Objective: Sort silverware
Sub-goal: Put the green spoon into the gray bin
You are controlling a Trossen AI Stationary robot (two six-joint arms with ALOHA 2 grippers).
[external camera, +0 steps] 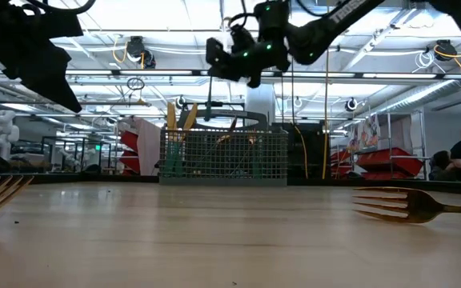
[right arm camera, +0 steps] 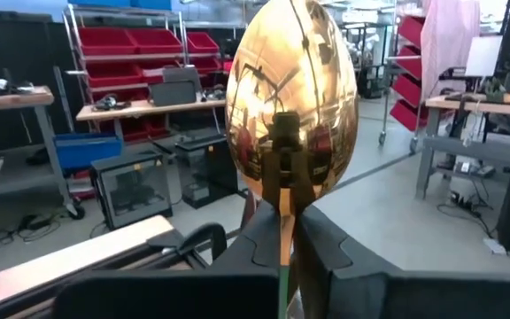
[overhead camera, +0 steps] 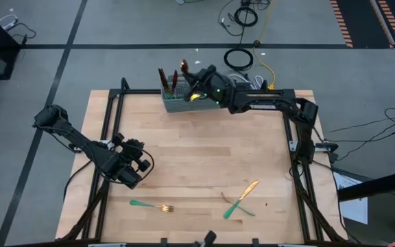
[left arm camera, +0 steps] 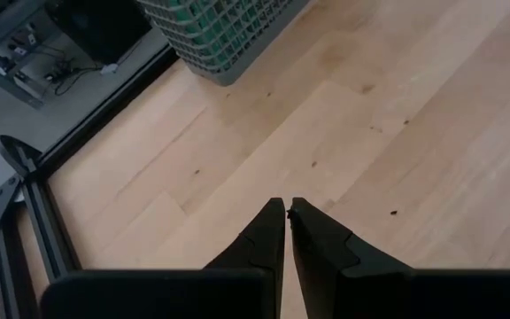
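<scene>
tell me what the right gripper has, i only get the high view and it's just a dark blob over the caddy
Observer: The right gripper is shut on a spoon, bowl up.
Operator: left one holding anything
Observer: No, the left gripper is shut and empty over bare wood.
Operator: is the caddy empty
Observer: No, the low view shows handles standing in the caddy.

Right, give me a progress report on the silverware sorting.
Done: several pieces already stand in the mesh caddy. In hand: the right pincer, above the caddy, is shut on a gold spoon. Left: a fork and crossed pieces lie on the table. The left pincer waits, shut and empty.
</scene>
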